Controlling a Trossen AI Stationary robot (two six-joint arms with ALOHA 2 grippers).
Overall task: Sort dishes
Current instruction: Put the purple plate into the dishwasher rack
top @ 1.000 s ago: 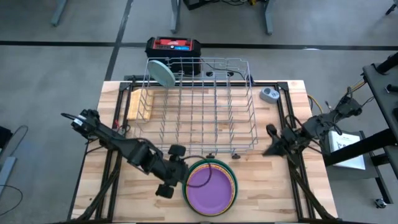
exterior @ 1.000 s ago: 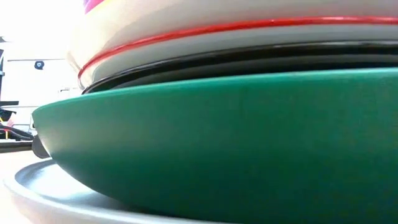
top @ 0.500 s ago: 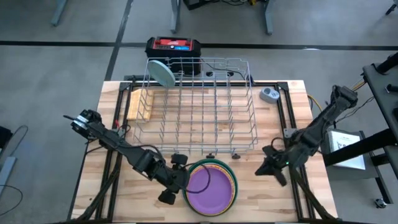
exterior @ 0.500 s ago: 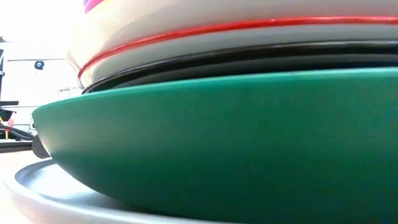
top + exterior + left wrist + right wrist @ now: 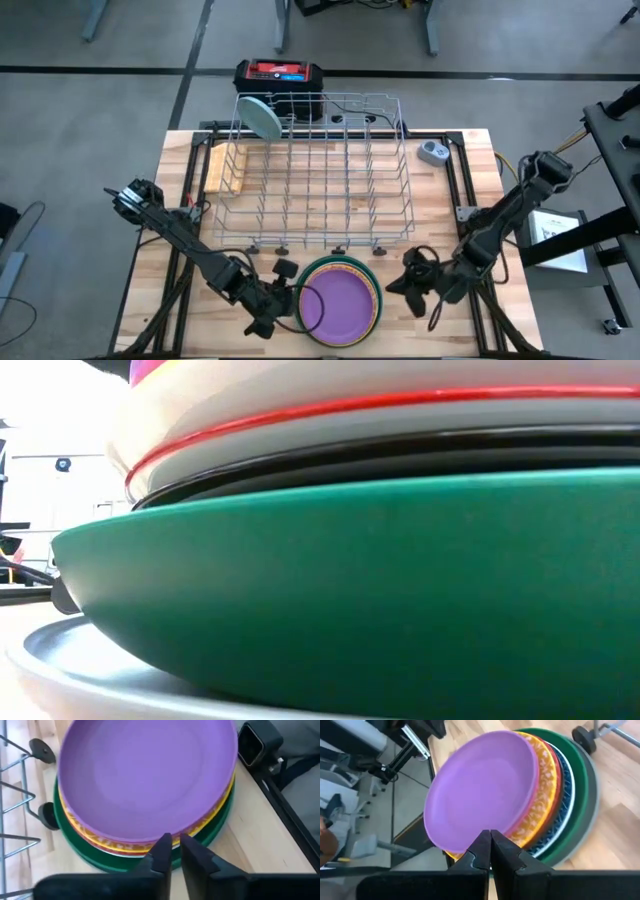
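Note:
A stack of dishes [image 5: 342, 298] lies near the table's near edge, a purple plate [image 5: 145, 775] on top. Under it show yellow patterned, red, blue-patterned and green rims [image 5: 580, 795], with a grey plate [image 5: 60, 660] at the bottom. A pale blue plate [image 5: 262, 118] stands on edge in the wire rack's far left corner. My left gripper [image 5: 290, 298] is at the stack's left side, its fingers [image 5: 162, 851] shut to a narrow slit. My right gripper [image 5: 392, 287] is shut at the stack's right side. My left gripper comes level from the table's left, its fingertips [image 5: 165, 840] at the purple plate's rim [image 5: 150, 838]; whether they touch it I cannot tell. My right gripper comes from the table's right, its shut fingertips [image 5: 482, 840] before the purple plate's rim [image 5: 465, 847]; whether they touch I cannot tell.
The silver wire dish rack [image 5: 320, 170] fills the table's middle and far part, its black feet [image 5: 47, 815] close behind the stack. A pale wooden block [image 5: 225, 168] lies left of the rack and a small grey device [image 5: 432, 152] to its right. A black box [image 5: 257, 742] sits by the stack.
My left gripper has moved toward the near edge, still at the stack's left rim. My right gripper has swung from the table's right edge leftward and toward the near edge, up to the stack's right side. The plates have stayed in place.

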